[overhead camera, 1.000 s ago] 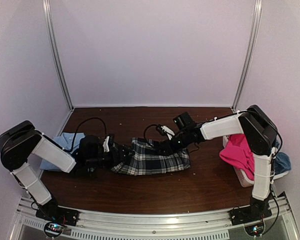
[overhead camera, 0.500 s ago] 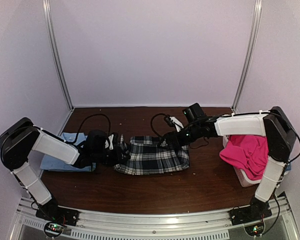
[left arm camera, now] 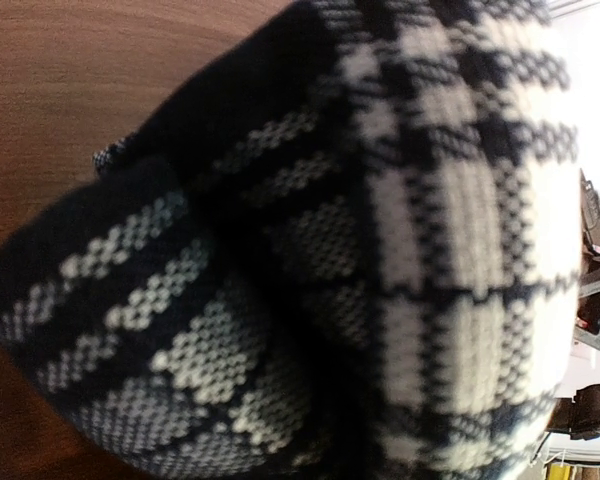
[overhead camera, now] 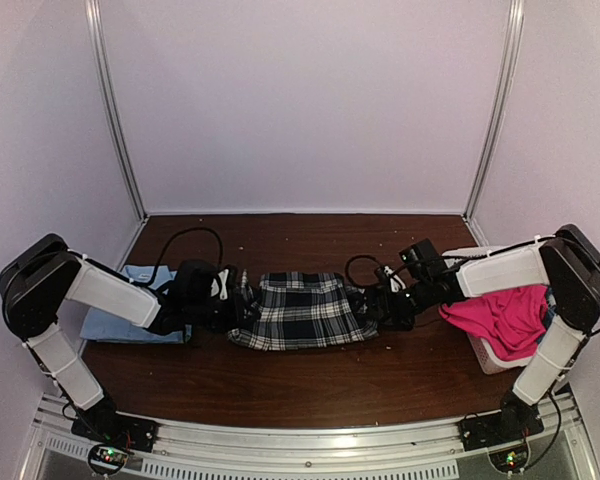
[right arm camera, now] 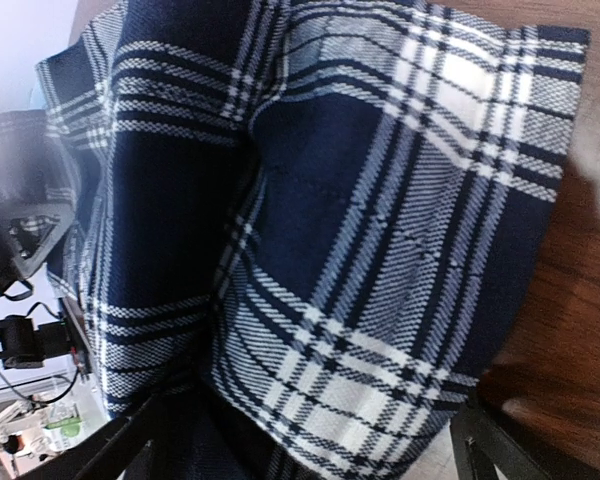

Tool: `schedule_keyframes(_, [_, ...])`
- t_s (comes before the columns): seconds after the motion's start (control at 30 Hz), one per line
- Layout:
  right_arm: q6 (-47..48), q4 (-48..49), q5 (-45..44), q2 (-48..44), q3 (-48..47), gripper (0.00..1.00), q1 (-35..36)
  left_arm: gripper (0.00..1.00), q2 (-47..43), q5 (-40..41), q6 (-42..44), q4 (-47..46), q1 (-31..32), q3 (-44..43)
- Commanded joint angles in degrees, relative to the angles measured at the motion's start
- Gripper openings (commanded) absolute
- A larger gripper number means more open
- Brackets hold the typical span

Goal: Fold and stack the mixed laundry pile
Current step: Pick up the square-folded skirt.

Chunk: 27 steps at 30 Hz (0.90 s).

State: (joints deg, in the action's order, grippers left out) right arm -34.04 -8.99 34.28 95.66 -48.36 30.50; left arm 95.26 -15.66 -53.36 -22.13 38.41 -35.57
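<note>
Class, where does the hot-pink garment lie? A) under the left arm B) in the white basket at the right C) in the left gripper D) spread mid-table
B: the hot-pink trousers spill over the white basket at the right; the plaid shirt lies mid-table.

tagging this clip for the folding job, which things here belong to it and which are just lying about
Part of the job: plaid shirt, light blue shirt, hot-pink trousers.

Just lying about: white basket under the trousers, brown table.
</note>
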Motion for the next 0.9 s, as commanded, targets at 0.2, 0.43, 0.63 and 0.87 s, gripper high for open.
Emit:
schedule_keyframes(0.2, [-17.03, 34.79, 15.38, 4.15, 11.78, 1.00, -4.90, 0.02, 1.71, 0.13, 1.00, -0.12, -0.18, -0.81])
schedule_keyframes(0.43, [-17.10, 39.21, 15.61, 5.97, 10.35, 1.00, -5.01, 0.02, 2.50, -0.11, 1.58, 0.22, -0.18, -1.23])
schedule_keyframes(0.63, [-10.80, 28.84, 12.72, 9.42, 2.53, 0.98, -2.83, 0.02, 3.57, -0.53, 2.93, 1.68, -0.18, -2.67])
schedule_keyframes(0.87, [-9.98, 25.10, 9.51, 13.96, -2.43, 0.64, 0.36, 0.00, 3.37, 0.81, 7.21, 6.72, -0.18, -5.30])
